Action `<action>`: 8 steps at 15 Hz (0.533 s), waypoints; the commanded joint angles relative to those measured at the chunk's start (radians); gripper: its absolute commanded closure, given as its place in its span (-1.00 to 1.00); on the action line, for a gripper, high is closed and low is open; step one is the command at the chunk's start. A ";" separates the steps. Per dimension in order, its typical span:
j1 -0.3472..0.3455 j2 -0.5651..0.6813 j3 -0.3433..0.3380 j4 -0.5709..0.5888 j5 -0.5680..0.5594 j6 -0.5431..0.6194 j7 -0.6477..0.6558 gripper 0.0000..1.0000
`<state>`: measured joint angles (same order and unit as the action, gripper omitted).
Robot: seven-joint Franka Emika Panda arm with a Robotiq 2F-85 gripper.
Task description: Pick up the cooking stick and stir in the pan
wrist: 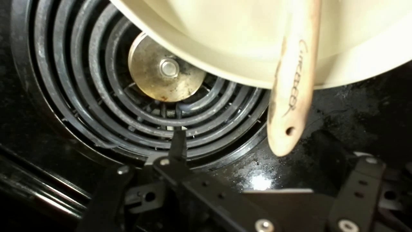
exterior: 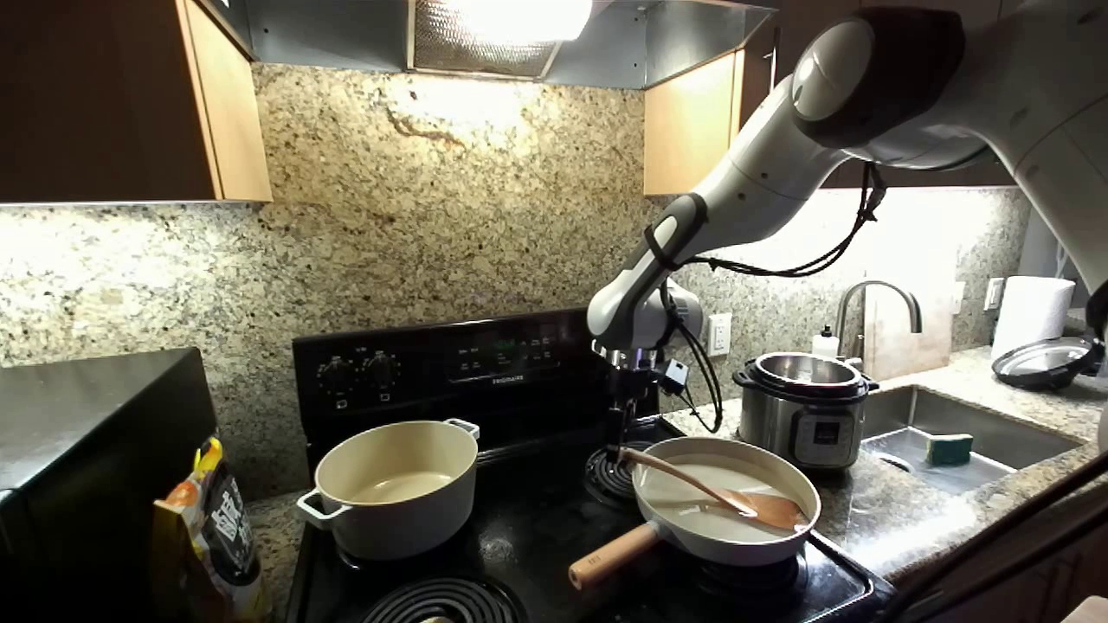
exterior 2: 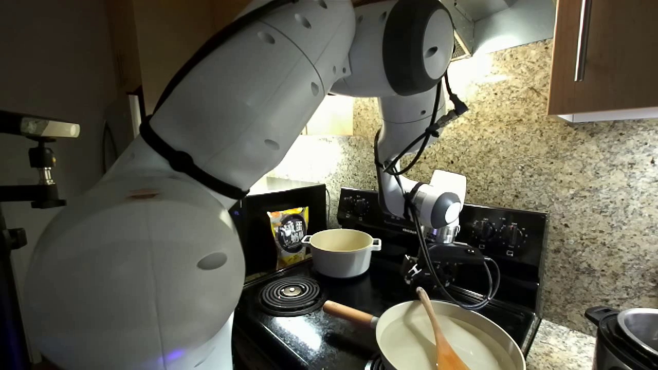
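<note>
The gripper (wrist: pixel 252 138) is spread wide and holds nothing, just beside the handle end of the wooden spoon (wrist: pixel 294 80). The spoon lies in the pan (wrist: pixel 219 35), its handle reaching past the rim.

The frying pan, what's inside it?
Inside the pan: the cooking stick's wide end, lying in what looks like pale liquid; its handle reaches past the rim. Whatever is right under that wide end is covered.
</note>
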<state>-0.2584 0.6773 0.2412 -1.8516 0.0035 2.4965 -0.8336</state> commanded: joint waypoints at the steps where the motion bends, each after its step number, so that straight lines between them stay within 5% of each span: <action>1: 0.008 0.019 -0.014 0.044 0.021 -0.063 -0.059 -0.96; 5: 0.022 0.047 -0.030 0.087 0.013 -0.103 -0.065 -0.26; 8: 0.033 0.073 -0.039 0.117 0.013 -0.112 -0.059 -0.03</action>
<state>-0.2426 0.7255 0.2180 -1.7747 0.0035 2.4139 -0.8581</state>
